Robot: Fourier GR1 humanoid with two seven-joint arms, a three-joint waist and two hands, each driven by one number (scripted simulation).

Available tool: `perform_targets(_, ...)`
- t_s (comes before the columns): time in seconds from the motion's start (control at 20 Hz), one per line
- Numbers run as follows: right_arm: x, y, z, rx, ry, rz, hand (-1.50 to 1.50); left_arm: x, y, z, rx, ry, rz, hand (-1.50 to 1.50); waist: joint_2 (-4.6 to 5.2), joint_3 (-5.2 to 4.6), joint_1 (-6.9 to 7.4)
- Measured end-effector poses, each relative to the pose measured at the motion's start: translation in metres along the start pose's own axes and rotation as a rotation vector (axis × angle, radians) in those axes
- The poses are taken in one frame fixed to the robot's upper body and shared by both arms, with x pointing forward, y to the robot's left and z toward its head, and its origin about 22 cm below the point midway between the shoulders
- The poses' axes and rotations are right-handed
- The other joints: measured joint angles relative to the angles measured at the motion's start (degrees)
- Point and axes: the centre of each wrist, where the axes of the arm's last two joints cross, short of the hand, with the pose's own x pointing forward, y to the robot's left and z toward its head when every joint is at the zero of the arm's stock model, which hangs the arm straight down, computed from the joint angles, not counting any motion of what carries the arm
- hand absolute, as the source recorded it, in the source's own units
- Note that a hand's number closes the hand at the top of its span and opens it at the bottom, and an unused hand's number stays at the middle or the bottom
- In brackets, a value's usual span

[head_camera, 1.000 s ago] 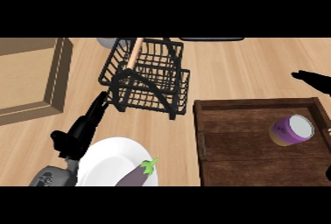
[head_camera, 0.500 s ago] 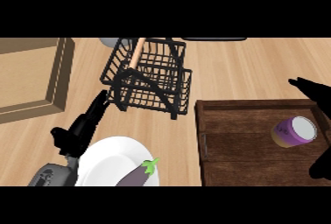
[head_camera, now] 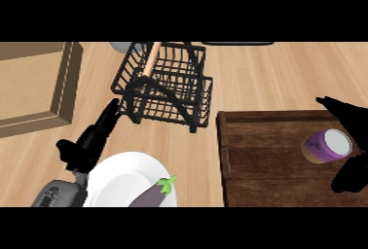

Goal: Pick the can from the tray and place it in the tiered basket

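Pale wood counter [head_camera: 273,78] runs under everything, dark wooden tray [head_camera: 266,165] at lower right. The can [head_camera: 327,146] stands upright in the tray, purple body, pale end facing up toward me. My right hand [head_camera: 352,146] sits at the tray's right edge with the can in the gap between thumb and fingers, spread, not curled round it yet. Step in hand, as I judge it: closing in for the pick. Next I need to wrap the can, lift it off the tray and carry it left and up-view to the black tiered basket [head_camera: 169,85], well apart from here. My left hand [head_camera: 90,141] rests open with straight fingers beside the white plate [head_camera: 122,180], which holds an eggplant [head_camera: 151,194].
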Motion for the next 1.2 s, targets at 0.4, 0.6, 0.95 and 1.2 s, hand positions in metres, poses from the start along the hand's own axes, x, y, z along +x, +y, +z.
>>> perform_targets(0.4,-0.016,0.029,-0.022,0.009,0.087,-0.004,-1.5,-0.001,-0.006,0.002,0.005,0.001,-0.003,0.0,-0.02,0.01,-0.03)
perform_targets(0.6,-0.023,0.036,-0.028,0.024,0.1,-0.015,-1.5,-0.004,-0.007,0.004,0.006,-0.008,-0.002,0.0,-0.02,0.03,-0.05)
perform_targets(0.95,-0.029,0.055,-0.041,0.051,0.102,-0.01,-1.5,-0.006,-0.008,0.002,0.005,-0.008,-0.003,0.0,-0.1,0.05,-0.03)
perform_targets(1.2,-0.035,0.065,-0.047,0.033,0.076,-0.038,1.5,-0.005,-0.003,0.0,0.0,0.004,0.0,0.0,-0.21,-0.24,-0.04)
